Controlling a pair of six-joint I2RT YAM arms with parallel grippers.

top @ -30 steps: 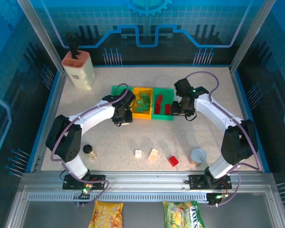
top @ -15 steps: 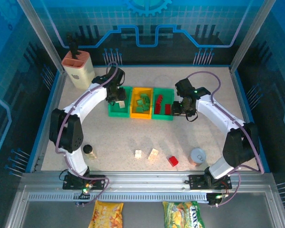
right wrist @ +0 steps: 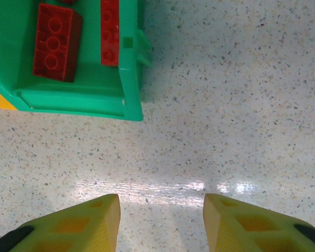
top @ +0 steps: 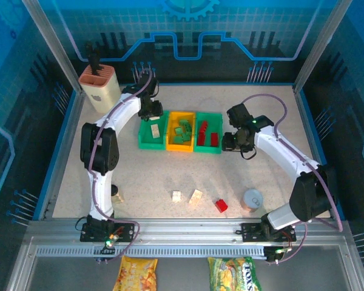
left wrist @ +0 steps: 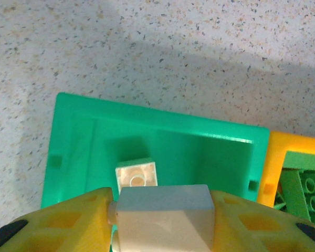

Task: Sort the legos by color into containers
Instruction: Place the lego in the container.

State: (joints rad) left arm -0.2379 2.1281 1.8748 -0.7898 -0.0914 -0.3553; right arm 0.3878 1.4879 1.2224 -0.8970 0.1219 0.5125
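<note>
Left end effector (left wrist: 163, 227) is pinching a cream brick (left wrist: 165, 207) between both fingers and hanging over the left green bin (left wrist: 73, 131). Second cream brick (left wrist: 137, 176) is lying studs-up on that bin's floor, just past the held one in the wrist view. Yellow bin (left wrist: 274, 157) is sitting joined to the green one and holding green bricks (left wrist: 304, 184).

Right end effector (right wrist: 161, 220) is hovering with fingers about half open and nothing between them. It's sitting over bare table (right wrist: 226, 105), just beside a corner of the right green bin (right wrist: 68, 97). Red bricks (right wrist: 55, 42) are lying in that bin; I'm seeing at least two from the wrist.

From the top view I'm seeing three bricks lying loose on the table near my bases, well apart from the bins:
- left loose cream brick (top: 176, 196) and right loose cream brick (top: 196, 195) are sitting side by side
- loose red brick (top: 221, 205) is sitting just right of them

Can (top: 253, 199) is standing right of the loose red brick. Knife block (top: 100, 88) is standing at the far left corner, near my left arm.
</note>
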